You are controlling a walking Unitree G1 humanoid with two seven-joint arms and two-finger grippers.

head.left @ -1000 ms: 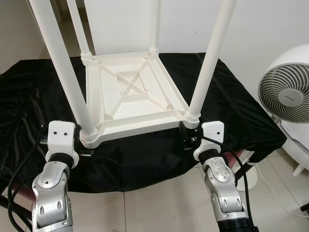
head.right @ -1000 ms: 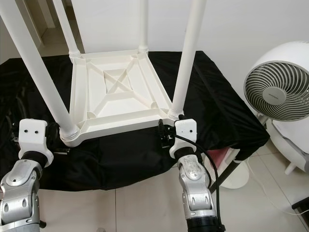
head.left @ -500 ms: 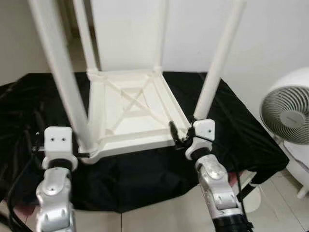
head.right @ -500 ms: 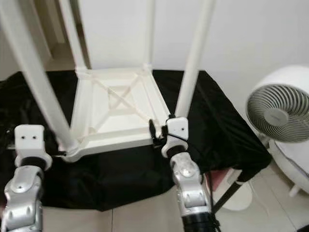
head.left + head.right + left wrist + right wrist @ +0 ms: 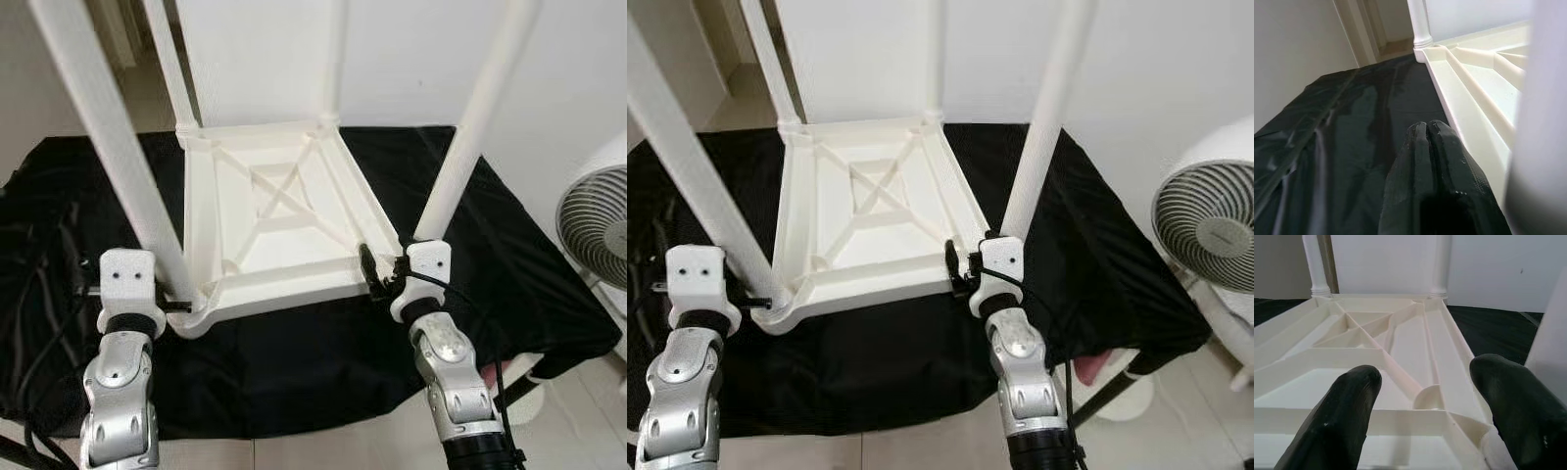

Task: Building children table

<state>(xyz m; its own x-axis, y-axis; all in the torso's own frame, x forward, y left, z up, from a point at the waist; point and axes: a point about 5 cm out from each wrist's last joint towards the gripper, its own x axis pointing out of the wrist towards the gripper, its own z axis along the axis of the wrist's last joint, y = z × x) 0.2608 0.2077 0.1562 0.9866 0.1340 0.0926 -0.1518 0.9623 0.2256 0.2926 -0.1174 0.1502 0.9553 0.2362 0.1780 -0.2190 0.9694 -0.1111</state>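
Overhead, black cloth (image 5: 490, 245), white wall (image 5: 411, 59), fan (image 5: 1205, 230)

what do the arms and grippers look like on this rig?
Two silver metal segmented arms with round screw bosses, each topped by a white boxy wrist housing. The left gripper and right gripper have long, rounded, matte black fingers. Black cables loop along both forearms.

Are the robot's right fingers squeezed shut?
No, the right gripper is open, its two black fingers wide apart over the white table.
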